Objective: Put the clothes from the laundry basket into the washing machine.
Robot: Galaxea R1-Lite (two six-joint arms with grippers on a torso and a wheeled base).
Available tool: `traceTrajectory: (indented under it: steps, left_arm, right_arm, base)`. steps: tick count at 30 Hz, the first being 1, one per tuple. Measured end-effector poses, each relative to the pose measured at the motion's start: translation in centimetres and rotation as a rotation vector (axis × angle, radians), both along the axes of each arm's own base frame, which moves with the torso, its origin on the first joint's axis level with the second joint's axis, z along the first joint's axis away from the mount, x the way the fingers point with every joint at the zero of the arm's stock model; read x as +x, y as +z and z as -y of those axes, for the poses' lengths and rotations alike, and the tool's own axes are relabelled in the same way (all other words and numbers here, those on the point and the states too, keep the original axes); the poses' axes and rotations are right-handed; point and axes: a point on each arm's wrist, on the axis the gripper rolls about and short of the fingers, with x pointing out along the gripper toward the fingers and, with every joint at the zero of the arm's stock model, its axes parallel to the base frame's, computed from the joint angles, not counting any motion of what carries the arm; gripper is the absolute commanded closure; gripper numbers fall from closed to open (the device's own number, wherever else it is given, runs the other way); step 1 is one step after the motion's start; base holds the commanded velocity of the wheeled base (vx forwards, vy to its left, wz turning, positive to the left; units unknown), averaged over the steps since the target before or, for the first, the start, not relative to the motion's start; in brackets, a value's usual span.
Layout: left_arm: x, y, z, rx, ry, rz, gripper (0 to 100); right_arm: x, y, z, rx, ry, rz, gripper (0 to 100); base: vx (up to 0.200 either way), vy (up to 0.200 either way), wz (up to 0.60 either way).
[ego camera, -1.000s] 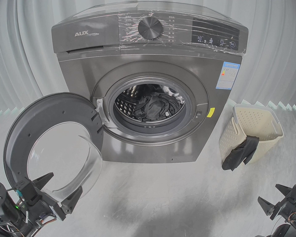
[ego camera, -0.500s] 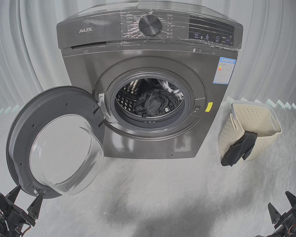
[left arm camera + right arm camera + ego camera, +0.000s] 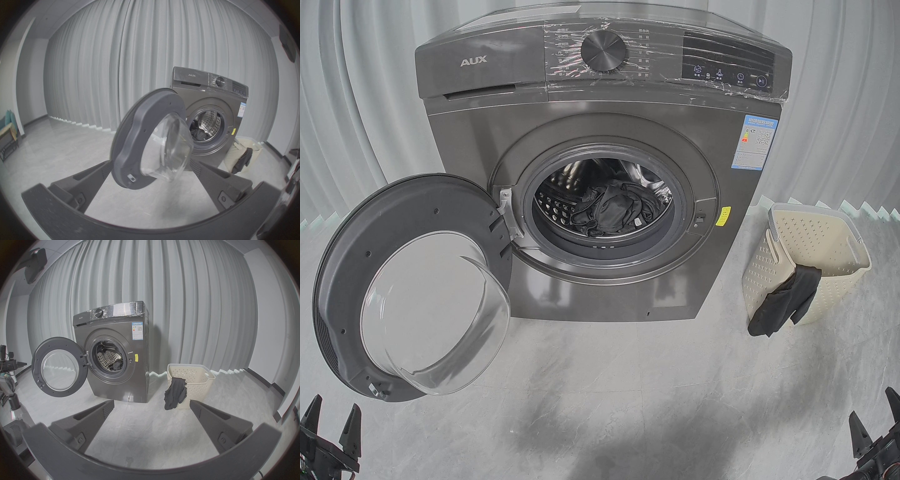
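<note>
Now the left pincer (image 3: 331, 420) sits low at the near left, fingers spread and empty, near the lower edge of the open door (image 3: 394, 212) of the washing machine (image 3: 487, 131). The right pincer (image 3: 874, 420) is low at the near right, likewise spread and empty. A dark garment (image 3: 786, 301) hangs over the front rim of the laundry basket (image 3: 831, 247), which stands right of the machine, well apart from both pincers, nearer the right one. More dark clothes (image 3: 612, 209) lie inside the drum (image 3: 550, 215)

Bottom edge cuts off left pincer (image 3: 334, 406), right pincer (image 3: 872, 405) likewise, laundry basket (image 3: 765, 269) floor hidden behind its wall
</note>
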Motion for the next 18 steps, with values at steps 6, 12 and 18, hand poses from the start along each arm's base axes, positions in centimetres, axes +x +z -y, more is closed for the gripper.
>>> traceTrajectory:
  steps: [6, 12, 18]
  left_arm:
    - [-0.5, -0.1, 0.3, 0.098, 0.069, 0.019, 0]
    - [-0.9, -0.9, 1.0, 0.114, -0.113, 0.006, 0]
    - [-1.1, -1.2, 1.2, 0.124, -0.183, 0.01, 0]
  right_arm:
    - [-0.1, 0.0, 0.0, 0.001, 0.0, 0.006, 0]
    - [-0.1, 0.0, 0.0, 0.005, 0.003, 0.007, 0]
    - [-0.1, 0.0, 0.0, 0.01, 0.006, 0.008, 0]
  base:
    - [0.0, 0.0, 0.0]
    - [0.0, 0.0, 0.0]
    - [0.0, 0.0, 0.0]
